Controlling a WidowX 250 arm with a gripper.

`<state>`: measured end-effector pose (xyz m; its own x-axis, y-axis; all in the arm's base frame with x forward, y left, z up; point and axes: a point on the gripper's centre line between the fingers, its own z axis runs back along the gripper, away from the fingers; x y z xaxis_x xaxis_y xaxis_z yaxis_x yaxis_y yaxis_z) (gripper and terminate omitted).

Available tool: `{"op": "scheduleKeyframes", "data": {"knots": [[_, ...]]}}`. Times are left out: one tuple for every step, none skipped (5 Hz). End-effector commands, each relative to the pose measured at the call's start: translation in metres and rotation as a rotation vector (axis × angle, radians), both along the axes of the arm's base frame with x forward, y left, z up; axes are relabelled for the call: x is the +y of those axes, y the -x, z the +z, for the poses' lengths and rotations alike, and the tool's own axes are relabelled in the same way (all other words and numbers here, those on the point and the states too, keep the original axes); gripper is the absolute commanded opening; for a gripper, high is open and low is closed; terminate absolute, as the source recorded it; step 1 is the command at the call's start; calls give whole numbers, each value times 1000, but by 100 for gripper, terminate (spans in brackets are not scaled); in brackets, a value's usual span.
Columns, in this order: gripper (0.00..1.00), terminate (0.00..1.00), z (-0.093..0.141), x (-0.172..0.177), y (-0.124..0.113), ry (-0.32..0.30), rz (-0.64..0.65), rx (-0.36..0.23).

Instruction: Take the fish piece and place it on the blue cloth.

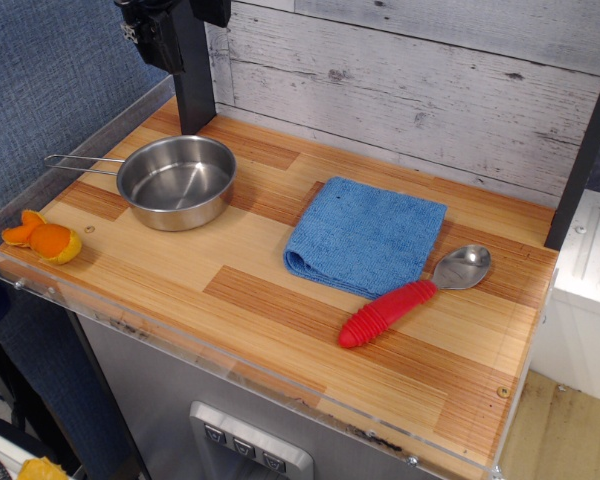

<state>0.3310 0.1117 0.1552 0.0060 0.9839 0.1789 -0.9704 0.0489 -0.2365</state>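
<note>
On the wooden table (pixel 280 300) a steel pan (pixel 177 181) with a thin wire handle stands between the fish piece (pixel 43 239), which lies at the far left edge, and the blue cloth (pixel 365 236) in the middle. Just beside the cloth's right corner lies a red-handled spoon (pixel 412 297), touching it or almost. High at the back left hangs the gripper (pixel 155 30), well apart from everything; its jaws are in view, wide open, with nothing to be seen between them.
</note>
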Motion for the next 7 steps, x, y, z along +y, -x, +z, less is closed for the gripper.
{"op": "scheduleKeyframes", "data": {"knots": [[100, 0, 0, 0, 0, 0, 0, 0], [100, 0, -8, 15, 20, 2, 41, 13], [100, 0, -16, 28, 38, -5, 90, 3], [100, 0, -27, 40, 57, 4, 112, 16], [100, 0, -39, 49, 74, -41, 99, 61], [100, 0, -55, 56, 82, -81, 83, 104], [100, 0, -66, 64, 87, -85, 89, 122]]}}
